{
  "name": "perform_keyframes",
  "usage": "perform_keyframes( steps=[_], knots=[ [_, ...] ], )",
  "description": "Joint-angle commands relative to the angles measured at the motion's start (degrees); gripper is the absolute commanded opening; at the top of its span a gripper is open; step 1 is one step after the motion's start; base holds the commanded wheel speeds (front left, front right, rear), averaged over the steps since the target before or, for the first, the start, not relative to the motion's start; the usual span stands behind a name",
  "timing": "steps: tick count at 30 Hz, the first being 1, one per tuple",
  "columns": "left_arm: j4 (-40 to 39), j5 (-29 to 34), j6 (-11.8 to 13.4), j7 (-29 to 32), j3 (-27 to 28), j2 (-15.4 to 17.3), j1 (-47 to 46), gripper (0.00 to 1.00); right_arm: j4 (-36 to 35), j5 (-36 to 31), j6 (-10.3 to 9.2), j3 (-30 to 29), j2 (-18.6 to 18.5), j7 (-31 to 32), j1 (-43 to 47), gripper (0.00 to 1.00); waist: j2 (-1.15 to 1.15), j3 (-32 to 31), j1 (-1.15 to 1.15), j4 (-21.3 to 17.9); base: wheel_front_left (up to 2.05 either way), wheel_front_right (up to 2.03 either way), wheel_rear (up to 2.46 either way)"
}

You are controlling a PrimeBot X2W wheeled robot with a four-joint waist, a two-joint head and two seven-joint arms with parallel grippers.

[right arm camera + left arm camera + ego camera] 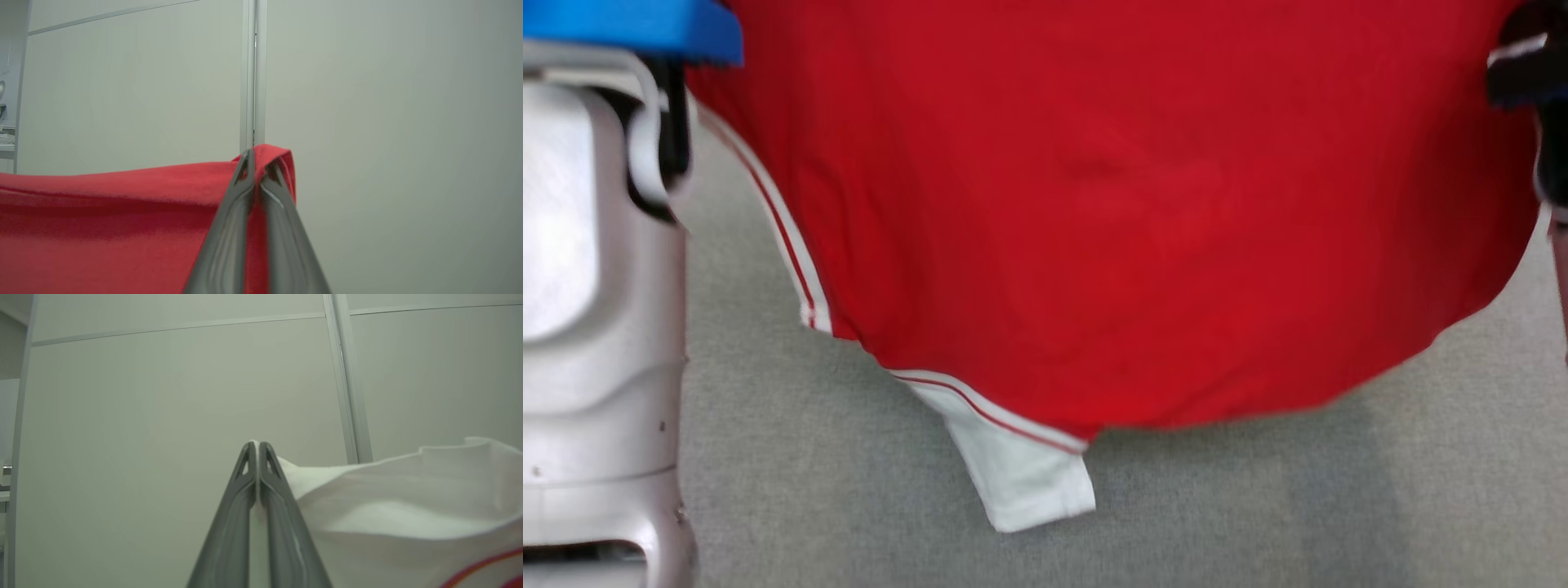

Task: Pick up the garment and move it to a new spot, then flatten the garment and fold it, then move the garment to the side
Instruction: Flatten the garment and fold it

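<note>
High above a grey surface [1258, 506], the red shirt [1111, 229] hangs spread between the two hands. Its body sags in a broad curve, and one white sleeve [1021, 482] with red piping at its seam dangles below the lower edge. Whether that grey surface is a tabletop or a carpeted floor is hard to say, since the head view is blurred.

The left hand [254, 446] has its fingers pressed together on a white edge of the shirt, with a sliver of cloth showing between the tips. The right hand [255, 155] pinches a small fold of the red fabric in the same manner. Behind both hands stand pale wall panels [163, 396], which suggests that the fingers point outward, away from the surface.

The shirt looks light, soft and limp. It should drape and swing with any motion, and it holds no shape of its own. Thin knit gripped by narrow fingertips may creep out under a sharp tug, so doubled cloth at a hem, seam or shoulder gives the surest hold. Two grips well apart along one edge keep the body open for laying flat. The loose sleeve is likely to tuck under unless the lower edge meets the surface first.
</note>
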Motion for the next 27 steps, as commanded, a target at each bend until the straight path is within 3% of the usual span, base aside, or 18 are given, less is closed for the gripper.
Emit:
perform_keyframes(
  steps=[1,5,10,15,19,27],
  knots=[
    [1.36,0.62,0.68,-0.67,0.50,0.99,-2.51,0.00,1.42,-1.06,0.01,-0.13,0.22,-0.48,-3.46,0.00,-0.02,3.64,-0.03,2.07,0.00,0.00,0.00],
    [5.65,1.74,3.81,-3.41,1.53,0.81,-9.71,0.00,5.43,-5.19,0.01,-3.56,0.58,-0.94,-13.27,0.00,-0.02,8.11,-0.03,1.81,0.00,0.00,0.00],
    [4.76,1.59,4.52,-4.20,2.95,0.00,-12.73,0.00,5.41,-8.05,0.00,-9.18,1.78,-0.94,-14.77,0.00,-0.02,10.06,-0.03,1.92,0.00,0.00,0.00],
    [2.97,0.21,3.63,-4.20,4.89,-2.09,-2.12,0.00,8.15,-7.79,-0.02,-9.05,1.33,-0.93,-4.53,0.00,-0.02,8.27,-0.03,2.25,0.00,0.00,0.00],
    [3.05,-1.66,2.52,-4.22,6.81,-5.16,12.34,0.00,9.94,-5.05,-0.04,-7.59,2.47,-0.93,8.64,0.00,-0.02,6.29,-0.03,2.55,0.00,0.00,0.00],
    [9.47,-6.46,0.34,-4.23,2.07,-7.74,36.69,0.00,12.49,-1.04,-0.03,-5.56,5.05,-0.95,30.77,0.00,-0.02,1.12,-0.03,2.60,0.00,0.00,0.00]
  ],
)
